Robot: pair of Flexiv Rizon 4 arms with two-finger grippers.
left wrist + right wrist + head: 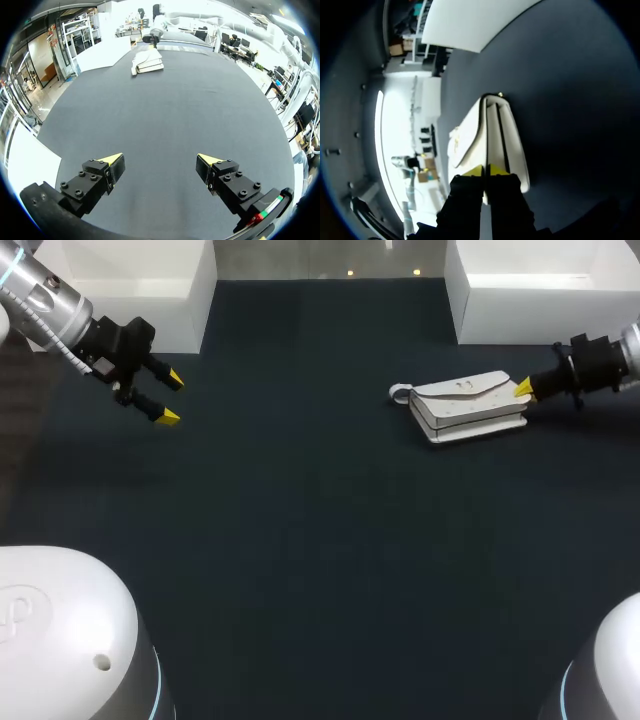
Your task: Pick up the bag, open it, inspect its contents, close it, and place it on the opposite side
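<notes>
Left end effector (171,397) (161,160): fingers spread wide, nothing between them, hanging above bare dark tabletop (300,540). No contact with anything.

Right end effector (522,388) (485,171): yellow tips drawn almost together, only a hairline gap. They sit right at the near end of the bag (468,405) (510,145), touching it. The seam between flap and body runs straight toward that gap in the right wrist view. Can't tell whether any edge of the bag is actually pinched.

Bag: white, flat, flap style, lying on the tabletop with the flap up and shut. It stretches straight ahead of the right end effector. From the left end effector it is far ahead across the tabletop (148,60), well apart, with the right arm (152,35) just beyond it.

A small rounded loop (401,393) sticks out at the bag end farthest from the right end effector and rests on the tabletop.

Writing: a small mark (463,386) on the flap in the head view, too small to read. Nothing legible on the bag in either wrist view.

A white box (540,290) stands beyond the right end effector, and another (140,280) beyond the left one.
</notes>
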